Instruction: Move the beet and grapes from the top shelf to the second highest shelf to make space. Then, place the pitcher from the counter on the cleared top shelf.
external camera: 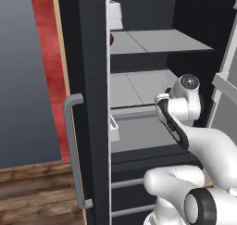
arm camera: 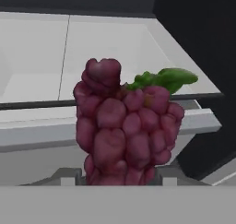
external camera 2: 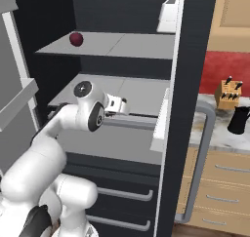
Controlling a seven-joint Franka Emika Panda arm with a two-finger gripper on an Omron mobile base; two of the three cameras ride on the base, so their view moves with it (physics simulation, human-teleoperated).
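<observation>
Gripping grapes (arm camera: 126, 135) btwn fingers (arm camera: 68, 179); second highest shelf (arm camera: 106, 57) ahead

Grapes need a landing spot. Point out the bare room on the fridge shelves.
The second highest shelf is bare on both sides of its dividing line, behind the front rail, just beyond the grapes in the pincer. The top shelf is free except its left end, where the beet sits.

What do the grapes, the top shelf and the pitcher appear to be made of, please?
The grapes: soft fruit by the look, matte maroon berries bunched in bumps, with a green leaf.
The top shelf: probably plastic or frosted glass; a thin, flat, pale-grey panel with a dull finish.
The pitcher: solid black, slightly glossy; plastic or glazed ceramic, too small to tell.
</observation>
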